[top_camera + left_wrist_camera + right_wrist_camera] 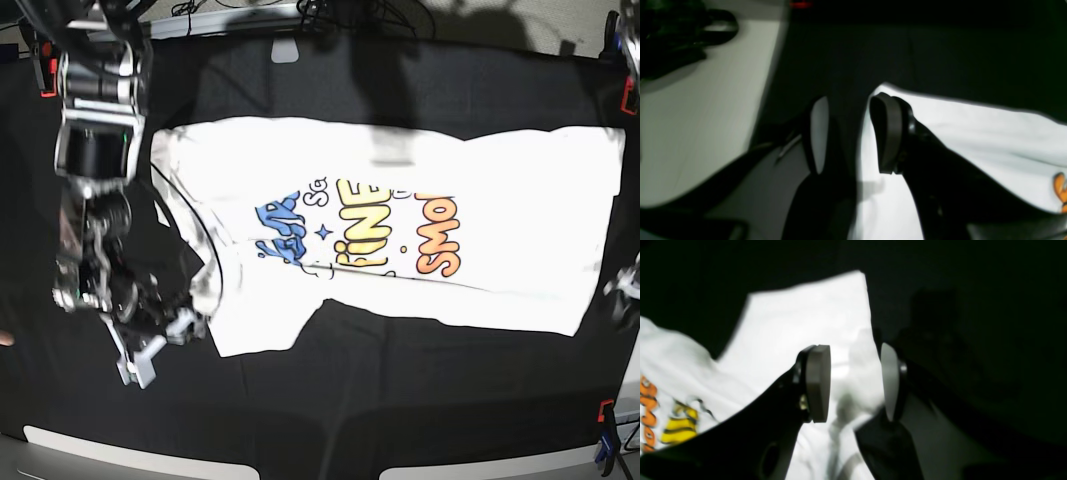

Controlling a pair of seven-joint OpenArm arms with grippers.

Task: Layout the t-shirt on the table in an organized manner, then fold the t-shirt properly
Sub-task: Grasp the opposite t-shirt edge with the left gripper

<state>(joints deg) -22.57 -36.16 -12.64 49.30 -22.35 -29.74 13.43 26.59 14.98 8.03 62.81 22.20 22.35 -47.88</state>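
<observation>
The white t-shirt (400,225) lies spread on the black-clothed table (400,400) with its blue, yellow and orange print facing up. My right gripper (165,335) hovers at the sleeve on the near left. In the right wrist view that gripper (855,383) is open, its pads either side of the sleeve's white edge (800,316). My left gripper (625,285) is at the shirt's far right hem. In the left wrist view it (853,136) stands open across the shirt's corner (973,133), one pad over cloth, one over the table (907,50).
Orange clamps (44,75) (628,95) grip the table's back corners, and a blue and orange clamp (603,435) sits at the front right. Cables lie beyond the back edge. A pale surface (706,100) shows past the table's edge in the left wrist view.
</observation>
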